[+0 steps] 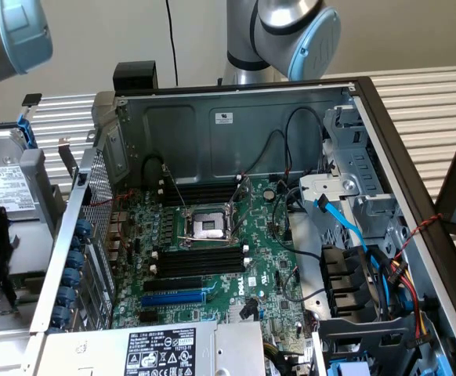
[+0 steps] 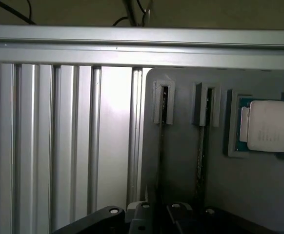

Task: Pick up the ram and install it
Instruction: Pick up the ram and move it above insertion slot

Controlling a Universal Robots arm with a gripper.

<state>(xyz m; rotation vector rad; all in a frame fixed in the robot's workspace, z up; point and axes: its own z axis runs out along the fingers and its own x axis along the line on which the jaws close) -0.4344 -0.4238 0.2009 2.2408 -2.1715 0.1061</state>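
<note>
In the exterior view, an open computer case (image 1: 236,117) lies on its side on a ribbed aluminium desk (image 1: 432,102), its green motherboard (image 1: 212,258) facing up. A bare CPU socket (image 1: 208,227) sits at the middle of the board, with black memory slots (image 1: 200,262) in banks on both sides of it and a long blue expansion slot (image 1: 173,298) just beyond the nearer bank. A power supply (image 1: 169,352) with a white label fills the near corner of the case, and a light-blue cable (image 1: 342,223) runs down from the drive cage (image 1: 353,172) on the exterior view's right. Behind the case rises the gray robot arm (image 1: 287,31) with its pale-blue joint caps; another capped joint reaches over to the exterior view's left, outside the case. In the wrist view, the camera looks down on a gray tray (image 2: 181,146) that lies on the ribbed desk (image 2: 59,146). The ram (image 2: 160,146) stands on its long edge in the tray, a thin dark strip whose far end sits in a small gray holder (image 2: 156,105). A second stick (image 2: 200,156) stands the same way just beside it, parallel and apart from it, and a processor (image 2: 271,126) with a silver lid rests in a pocket on the far side of that stick. The dark body of the hand (image 2: 156,214) hangs at the near end of the ram and roughly in line with it; whether it is released or clenched cannot be told, nor whether it touches the stick.
</note>
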